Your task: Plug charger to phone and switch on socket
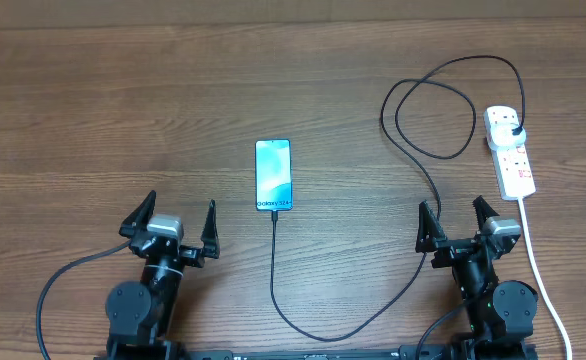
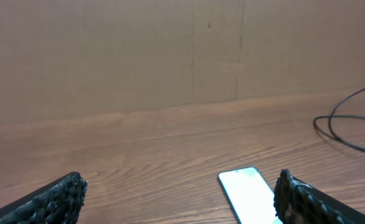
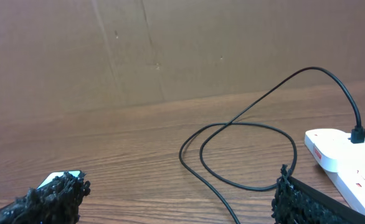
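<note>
Nearest the robot, the left gripper hangs over the wooden table with its fingers spread wide and nothing between them. It sits nearer than the phone and to its left. In the left wrist view the phone's lit screen shows just inside the right fingertip, apart from it.

The right gripper is also spread wide and empty, nearer than the phone and well to its right. The black charger cable leaves the phone's near edge and sweeps toward the robot. It then curves right and passes on the table beneath the right gripper's left finger. It does not touch that finger.

Farther out, right of the phone, the cable coils into a loose loop. Its plug sits in the far outlet of the white power strip. The strip's white cord trails back past the right gripper's outer side. A cardboard wall closes the far side.
</note>
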### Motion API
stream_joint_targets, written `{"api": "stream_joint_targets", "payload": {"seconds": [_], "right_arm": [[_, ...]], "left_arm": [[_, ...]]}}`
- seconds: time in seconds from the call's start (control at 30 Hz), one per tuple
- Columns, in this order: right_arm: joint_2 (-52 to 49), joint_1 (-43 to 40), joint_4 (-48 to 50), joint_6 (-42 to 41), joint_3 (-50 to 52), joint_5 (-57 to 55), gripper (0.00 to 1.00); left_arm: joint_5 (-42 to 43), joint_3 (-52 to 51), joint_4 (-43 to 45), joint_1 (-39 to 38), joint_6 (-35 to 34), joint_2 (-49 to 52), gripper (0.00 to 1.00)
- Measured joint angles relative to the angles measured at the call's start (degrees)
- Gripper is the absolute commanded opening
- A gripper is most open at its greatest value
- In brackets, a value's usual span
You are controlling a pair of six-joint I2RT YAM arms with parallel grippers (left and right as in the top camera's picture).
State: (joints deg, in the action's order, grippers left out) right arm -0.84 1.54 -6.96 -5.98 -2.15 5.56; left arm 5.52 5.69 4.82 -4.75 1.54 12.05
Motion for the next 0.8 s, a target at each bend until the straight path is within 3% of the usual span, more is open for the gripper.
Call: {"api": "stream_joint_targets", "payload": {"seconds": [0.2,0.4,0.8], "right_arm": [[0.0,0.0,0.0,0.0,0.0,0.0,1.0],[0.0,0.0,0.0,0.0,0.0,0.0,1.0],[0.0,0.0,0.0,0.0,0.0,0.0,1.0]], "left_arm": [[-0.1,-3.8,-0.5,0.0,3.4,-5.1,1.0],[-1.7,-5.0,-9.0,0.0,5.1,-10.3,0.99],[-3.2,-5.1,-9.2,0.0,5.8,-11.2,1.0]]}}
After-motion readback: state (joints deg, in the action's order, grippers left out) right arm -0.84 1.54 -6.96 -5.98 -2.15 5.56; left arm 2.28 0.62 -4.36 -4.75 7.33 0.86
